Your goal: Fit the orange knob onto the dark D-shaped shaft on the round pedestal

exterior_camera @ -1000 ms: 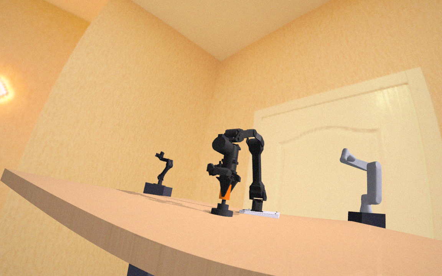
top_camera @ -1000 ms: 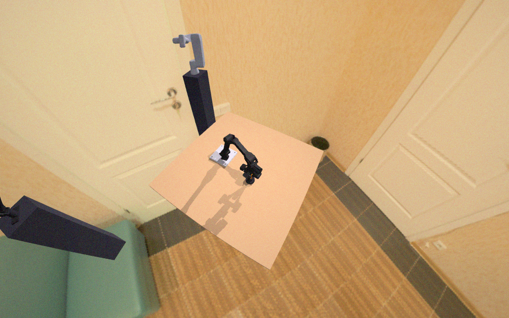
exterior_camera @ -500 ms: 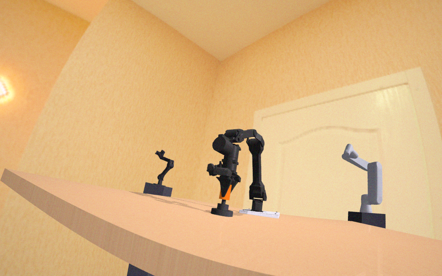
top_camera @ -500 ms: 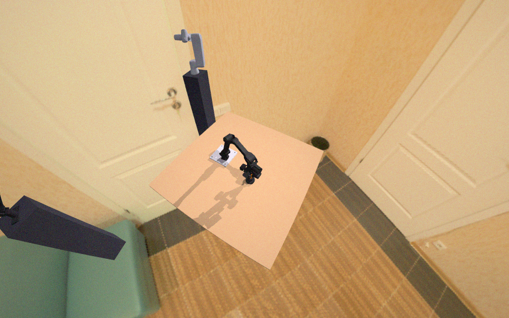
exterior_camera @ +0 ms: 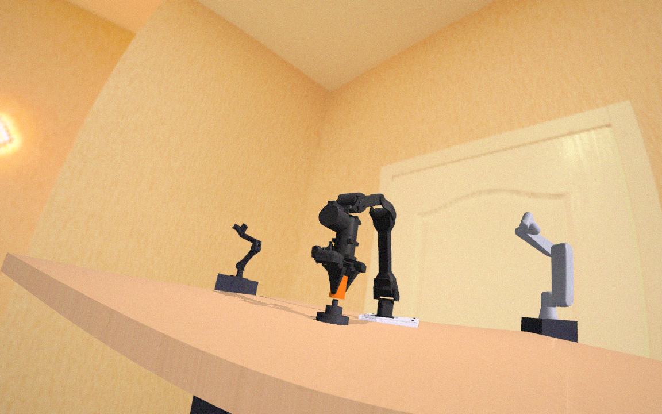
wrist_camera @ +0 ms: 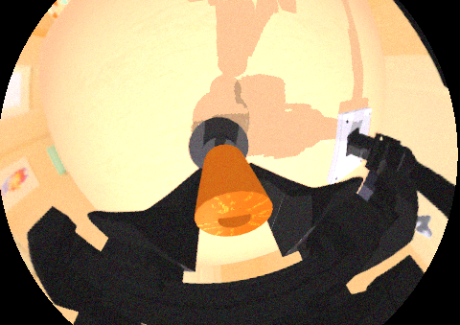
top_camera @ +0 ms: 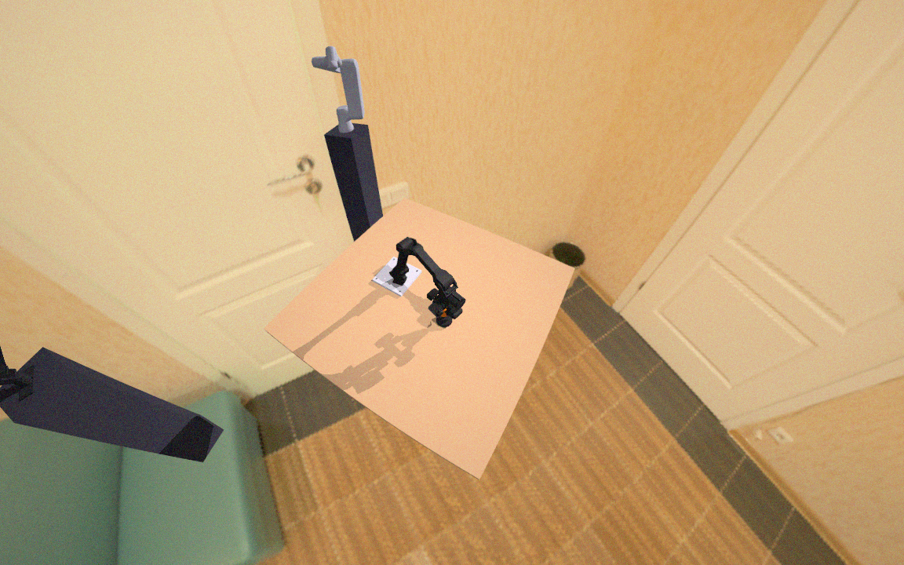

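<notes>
Clamped in the gripper (top_camera: 445,311) (exterior_camera: 341,288) (wrist_camera: 225,170), from both sides, on the orange knob (top_camera: 444,314) (exterior_camera: 339,295) (wrist_camera: 228,183). Held just above the shaft (exterior_camera: 335,302), off the pedestal (top_camera: 443,322) (exterior_camera: 331,319) (wrist_camera: 195,145); cannot tell whether touching the shaft's tip. Marked on its top face with a darker patch, glossy around it; hidden underneath, hole and flat side alike.

Likely light, stiff and hard-walled, not fragile; possibly slippery, to judge by the shine. Best gripped at opposite sides of the wall, as at present, with the lower rim left free for seating. Apt to twist or tip between the fingers if forced down askew. To be kept upright and centred, turned slowly under light pressure until the flats agree, then pressed home and released.

Further out: dark and round, the stepped pedestal, standing on the table (top_camera: 504,281) (exterior_camera: 426,355) (wrist_camera: 120,100). Beyond it, also on the table, the arm's white plate (top_camera: 410,282) (exterior_camera: 405,322) (wrist_camera: 341,154). Not yet seated; fitting still to be done.
</notes>
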Controlling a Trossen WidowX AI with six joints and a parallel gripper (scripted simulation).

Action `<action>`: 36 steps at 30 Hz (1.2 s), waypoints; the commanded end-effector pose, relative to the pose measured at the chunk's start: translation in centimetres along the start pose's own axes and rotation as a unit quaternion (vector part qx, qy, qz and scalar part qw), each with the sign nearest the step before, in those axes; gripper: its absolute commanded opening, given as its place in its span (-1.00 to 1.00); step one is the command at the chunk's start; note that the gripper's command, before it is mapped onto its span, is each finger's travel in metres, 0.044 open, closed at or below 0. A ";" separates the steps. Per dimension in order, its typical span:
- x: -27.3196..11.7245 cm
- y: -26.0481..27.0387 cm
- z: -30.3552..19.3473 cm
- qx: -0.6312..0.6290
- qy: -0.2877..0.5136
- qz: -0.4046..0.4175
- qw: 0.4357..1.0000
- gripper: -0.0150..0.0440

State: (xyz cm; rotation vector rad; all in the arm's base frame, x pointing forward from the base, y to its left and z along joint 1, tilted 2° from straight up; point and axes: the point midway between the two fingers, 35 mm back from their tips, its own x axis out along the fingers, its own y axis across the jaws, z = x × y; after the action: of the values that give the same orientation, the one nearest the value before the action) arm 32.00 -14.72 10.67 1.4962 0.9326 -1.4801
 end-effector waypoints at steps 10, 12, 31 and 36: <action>0.2 0.5 0.0 0.010 0.000 0.003 1.000 -0.49; 0.3 0.4 0.0 0.010 0.000 0.003 1.000 -0.49; -0.1 -0.1 0.0 0.010 0.000 0.002 1.000 -0.49; -0.2 0.0 0.0 0.073 0.000 0.002 0.997 -0.49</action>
State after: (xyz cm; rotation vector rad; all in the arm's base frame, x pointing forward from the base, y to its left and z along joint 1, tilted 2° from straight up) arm 32.00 -14.74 10.53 1.5478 0.8879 -1.5284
